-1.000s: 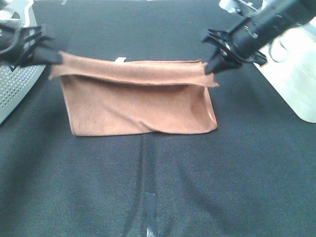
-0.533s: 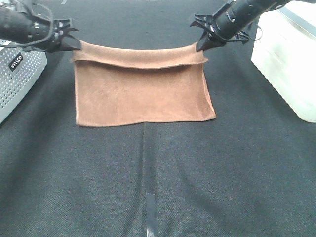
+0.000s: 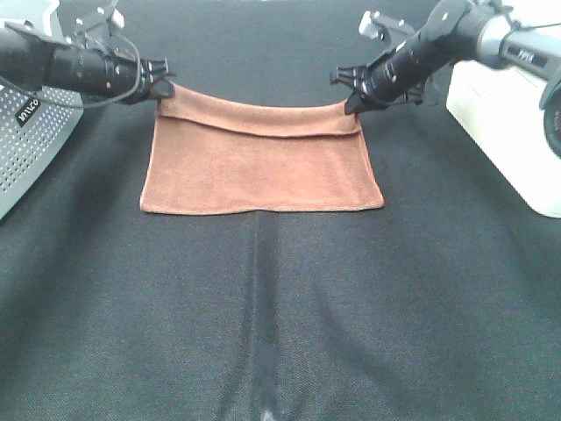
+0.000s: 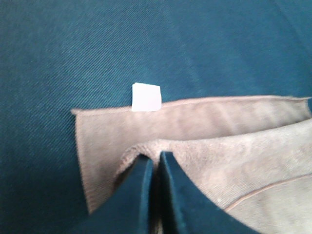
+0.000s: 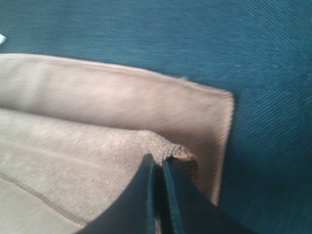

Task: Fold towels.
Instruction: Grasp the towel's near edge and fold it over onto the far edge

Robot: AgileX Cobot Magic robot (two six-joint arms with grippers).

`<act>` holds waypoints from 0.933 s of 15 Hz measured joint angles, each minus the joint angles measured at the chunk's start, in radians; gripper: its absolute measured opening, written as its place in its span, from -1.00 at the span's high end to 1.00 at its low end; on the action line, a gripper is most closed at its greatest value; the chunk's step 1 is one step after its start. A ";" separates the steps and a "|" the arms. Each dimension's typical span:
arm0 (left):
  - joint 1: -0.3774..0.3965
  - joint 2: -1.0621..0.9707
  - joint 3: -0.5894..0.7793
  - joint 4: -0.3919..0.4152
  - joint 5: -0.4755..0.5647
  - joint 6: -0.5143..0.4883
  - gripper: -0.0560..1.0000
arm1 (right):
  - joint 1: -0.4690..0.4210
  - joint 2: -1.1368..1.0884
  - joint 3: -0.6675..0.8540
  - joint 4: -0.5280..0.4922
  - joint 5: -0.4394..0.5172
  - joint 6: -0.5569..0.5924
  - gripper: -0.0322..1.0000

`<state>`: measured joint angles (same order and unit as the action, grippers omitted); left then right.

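The reddish-brown towel [image 3: 260, 167] lies folded on the black table, its upper layer pulled toward the far edge. My left gripper [image 3: 161, 88] is shut on the towel's far left corner. My right gripper [image 3: 353, 99] is shut on the far right corner. In the left wrist view the shut fingers [image 4: 155, 163] pinch the upper layer of the towel [image 4: 234, 156], and the white tag [image 4: 146, 97] sticks out at the lower layer's edge. In the right wrist view the fingers [image 5: 158, 168] pinch the upper layer of the towel [image 5: 73, 146] just short of the lower layer's corner.
A grey perforated basket [image 3: 26, 149] stands at the left edge. A white bin [image 3: 517, 132] stands at the right, close behind my right arm. Black cloth covers the table [image 3: 280, 316] in front of the towel.
Both grippers have carried the towel's upper edge away from the camera, toward the far edge, and lowered it. The fold has flattened and the towel now looks shorter front to back.
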<state>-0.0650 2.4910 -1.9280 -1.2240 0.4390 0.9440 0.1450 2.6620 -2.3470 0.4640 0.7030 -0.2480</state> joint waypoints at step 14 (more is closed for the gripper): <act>0.006 -0.055 -0.010 0.223 0.222 -0.127 -0.44 | 0.000 -0.071 -0.002 -0.071 0.324 0.004 -0.58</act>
<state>-0.0590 2.4360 -1.9380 -1.0010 0.6610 0.8170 0.1450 2.5910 -2.3490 0.3930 1.0270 -0.2440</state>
